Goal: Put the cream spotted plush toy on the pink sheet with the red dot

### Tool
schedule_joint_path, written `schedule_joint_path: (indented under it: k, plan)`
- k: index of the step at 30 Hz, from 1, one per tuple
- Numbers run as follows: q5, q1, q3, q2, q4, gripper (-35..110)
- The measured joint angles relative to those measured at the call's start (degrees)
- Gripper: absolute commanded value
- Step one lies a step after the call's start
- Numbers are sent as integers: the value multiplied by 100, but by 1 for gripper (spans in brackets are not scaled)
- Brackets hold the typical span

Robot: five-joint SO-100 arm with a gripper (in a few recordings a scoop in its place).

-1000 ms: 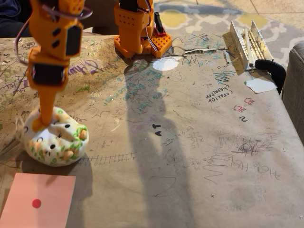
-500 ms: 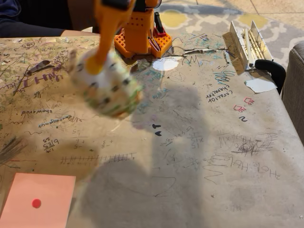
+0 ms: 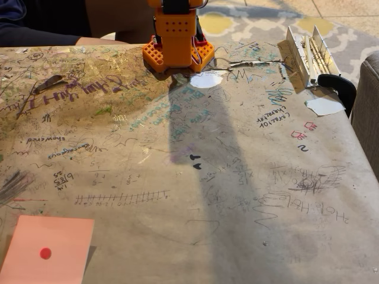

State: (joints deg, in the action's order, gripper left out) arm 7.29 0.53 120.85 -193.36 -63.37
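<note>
Carry step I'd guess: only the orange arm base [image 3: 176, 38] sits at the far edge, can't tell what the gripper's doing or where the plush is, next it needs lowering onto the pink sheet [image 3: 47, 248] near left, red dot [image 3: 45, 253] bare.

Counter [image 3: 249, 236]: tan-brown, covered all over in scribbled writing of black, purple, teal and red. Pink sheet [image 3: 59, 236]: salmon with one red dot [image 3: 45, 253]. Arm base [image 3: 176, 41]: bright orange. Paper scraps [image 3: 206, 80]: white.
</note>
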Motion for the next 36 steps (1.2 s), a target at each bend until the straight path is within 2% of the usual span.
schedule_joint_path:
  k: [4, 7, 9, 12, 15, 17, 19, 25, 27, 29, 31, 36]
  plan:
    - [44, 475, -993, -9, -352, 0]
    - [141, 483, -1063, -18, -229, 0]
    - [114, 114, -624, 0, 220, 0]
    - [88, -571, 360, 905, 1608, 0]
    - [53, -1283, 369, 3129, 2953, 30]
    - [211, -1635, -439, 4746, 3050, 34]
    - [475, -1828, -1600, 6372, 2338, 34]
    - [896, -2479, -5493, 11522, -2109, 34]
    - [940, -2479, -6785, 13438, -3094, 34]
    - [958, -2417, -8086, 15240, -3428, 32]
    - [888, -2373, -9299, 16172, -3612, 27]
    - [712, -2101, -11373, 15794, -3788, 0]
